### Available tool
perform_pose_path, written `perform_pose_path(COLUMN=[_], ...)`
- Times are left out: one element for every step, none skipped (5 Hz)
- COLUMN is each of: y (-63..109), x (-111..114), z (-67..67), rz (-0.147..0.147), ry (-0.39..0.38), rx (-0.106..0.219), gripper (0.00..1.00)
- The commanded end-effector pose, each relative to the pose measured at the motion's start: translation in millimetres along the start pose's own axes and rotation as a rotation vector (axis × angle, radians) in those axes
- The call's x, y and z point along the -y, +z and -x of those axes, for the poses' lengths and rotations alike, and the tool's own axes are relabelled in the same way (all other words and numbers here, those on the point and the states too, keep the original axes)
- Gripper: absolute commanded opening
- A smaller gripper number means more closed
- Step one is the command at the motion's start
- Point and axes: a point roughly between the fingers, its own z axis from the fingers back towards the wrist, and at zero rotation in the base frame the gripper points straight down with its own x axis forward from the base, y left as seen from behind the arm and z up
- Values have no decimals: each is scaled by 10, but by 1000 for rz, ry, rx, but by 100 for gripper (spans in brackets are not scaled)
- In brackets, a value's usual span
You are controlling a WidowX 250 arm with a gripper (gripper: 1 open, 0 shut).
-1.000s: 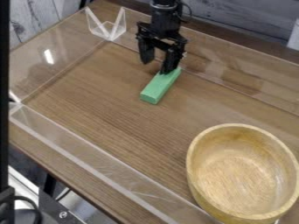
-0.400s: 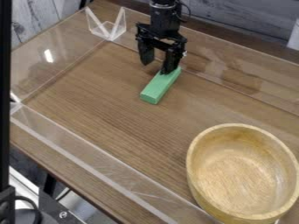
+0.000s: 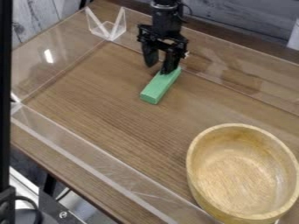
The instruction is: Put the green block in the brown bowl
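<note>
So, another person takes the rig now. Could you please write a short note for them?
Gripper: at the far end of the green block; whether it grips the block, this view does not settle.
Block: lies on the table, outside the bowl.
Brown bowl: nearer the camera, to the right in the view.
Done: gripper brought to the block.
Left: secure grip, lift, place in bowl.
</note>
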Motion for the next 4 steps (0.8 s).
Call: perform_pose_path(y=[-251, -103, 46, 359], x=[159, 166, 176, 181], z=[44, 20, 10, 20], rz=[-6, -18, -27, -21], ry=[-51, -54, -60, -81], rx=[-95, -34, 28, 78], gripper=[0, 0, 0, 0])
